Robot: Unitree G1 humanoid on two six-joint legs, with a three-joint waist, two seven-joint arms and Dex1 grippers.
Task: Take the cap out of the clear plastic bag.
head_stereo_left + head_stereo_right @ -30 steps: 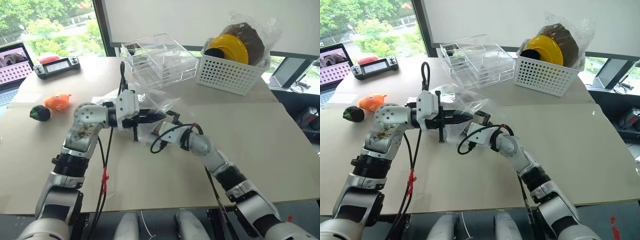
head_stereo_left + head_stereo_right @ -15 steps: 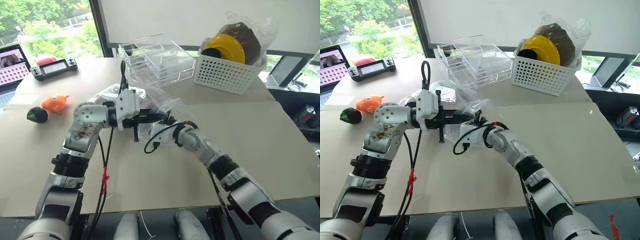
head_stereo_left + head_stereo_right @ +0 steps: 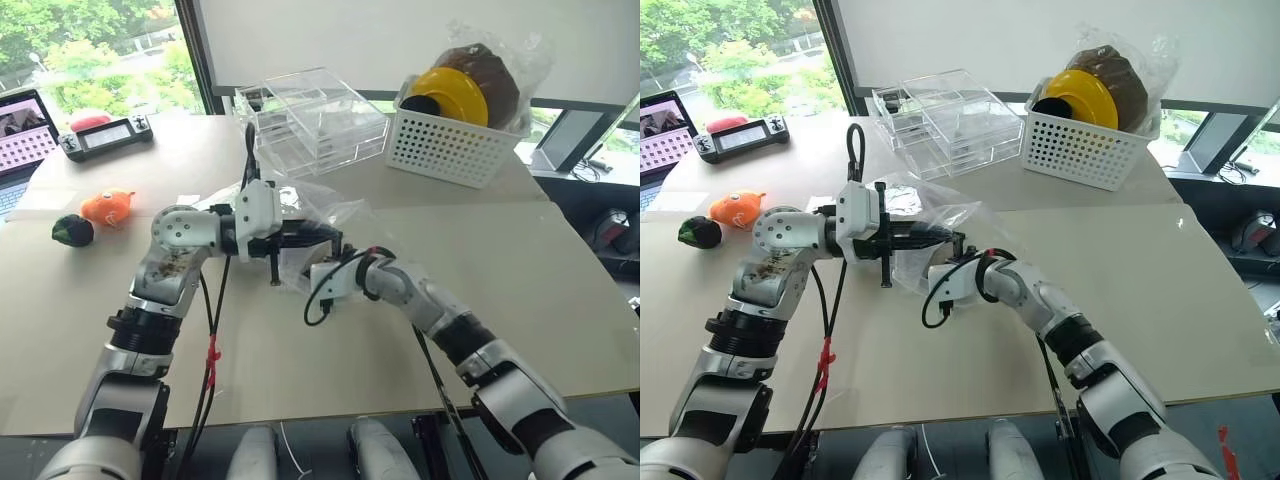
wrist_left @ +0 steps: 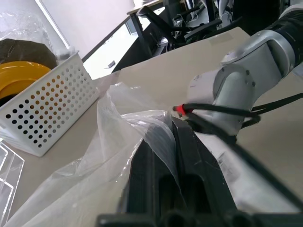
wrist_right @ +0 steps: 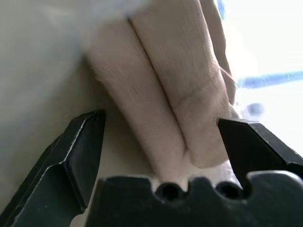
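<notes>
My left gripper (image 3: pixel 325 237) points to the right above the table and is shut on the upper edge of the clear plastic bag (image 3: pixel 300 205), holding it lifted. In the left wrist view the crinkled film (image 4: pixel 118 123) drapes over its black fingers (image 4: pixel 189 156). My right gripper (image 5: pixel 161 120) reaches under the lifted film at the bag's mouth (image 3: pixel 930 270). It is open, and a fold of the beige cap (image 5: pixel 175 94) lies between its two fingers without being pinched. In the head views the film hides most of the cap.
A white perforated basket (image 3: pixel 455 145) at the back right holds a yellow hat (image 3: pixel 455 95) and a wrapped dark brown hat (image 3: pixel 495 75). Clear plastic boxes (image 3: pixel 315 120) stand behind the bag. An orange toy (image 3: pixel 108 205), a dark green toy (image 3: pixel 72 229), a controller (image 3: pixel 105 133) and a laptop (image 3: pixel 20 120) lie at the left.
My right wrist has rolled while staying at the bag's mouth. The left gripper still holds the bag in the same place. The head view has shifted slightly.
</notes>
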